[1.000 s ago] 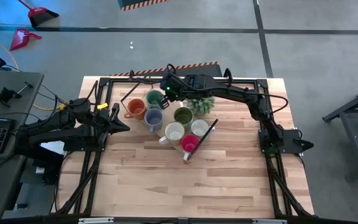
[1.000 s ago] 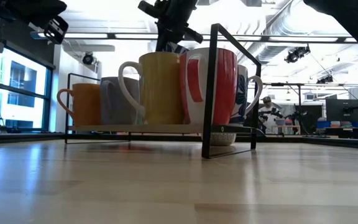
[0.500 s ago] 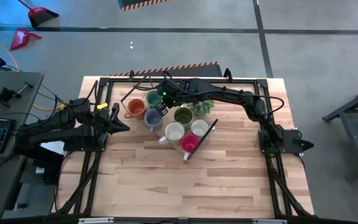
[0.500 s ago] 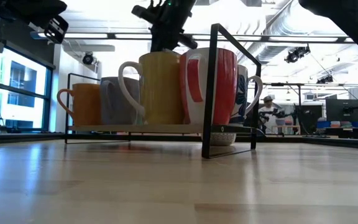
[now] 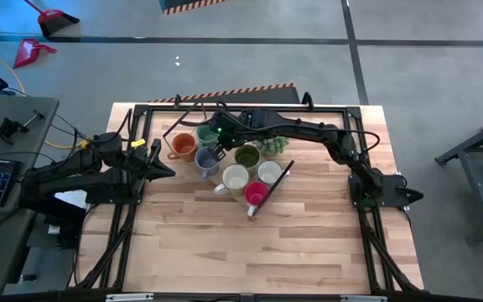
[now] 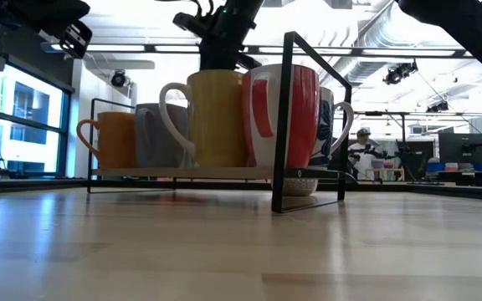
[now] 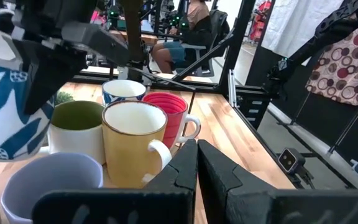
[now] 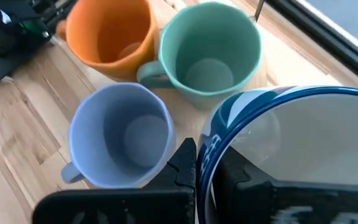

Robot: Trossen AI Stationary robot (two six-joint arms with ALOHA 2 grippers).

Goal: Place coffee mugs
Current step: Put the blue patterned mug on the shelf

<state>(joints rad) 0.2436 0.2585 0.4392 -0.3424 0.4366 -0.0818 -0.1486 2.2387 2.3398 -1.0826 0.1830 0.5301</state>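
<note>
Several coffee mugs stand upright on a black-framed tray (image 6: 182, 173): orange (image 5: 181, 147), green (image 5: 208, 132), blue-grey (image 5: 206, 161), olive (image 5: 247, 155), yellow-cream (image 5: 235, 178), white (image 5: 268, 172) and red (image 5: 257, 195). My right gripper (image 8: 207, 165) is shut on another mug, white with a blue pattern (image 8: 291, 149), above the gap between the green and blue-grey mugs. That mug also shows in the left wrist view (image 7: 5, 106). My left gripper (image 5: 170, 171) waits shut at the table's left, pointing at the tray. My right gripper holds the blue-patterned mug by its rim (image 8: 211, 146), one finger inside the mug and one outside. The fingers come slanting down from the table's far right. The mug hangs mouth up, slightly tilted, clear of the mugs below it.
A spiky green potted plant (image 5: 271, 143) stands at the tray's far right, under my right arm. The tray's upright black frame (image 6: 284, 117) rises at the near corner. Bare wooden table (image 5: 250, 252) spreads toward the near edge.
My right gripper has come down and toward the table's near edge with the blue-patterned mug, rolling a little. It now hangs lower, over the green and blue-grey mugs. The mugs on the tray have not moved.
</note>
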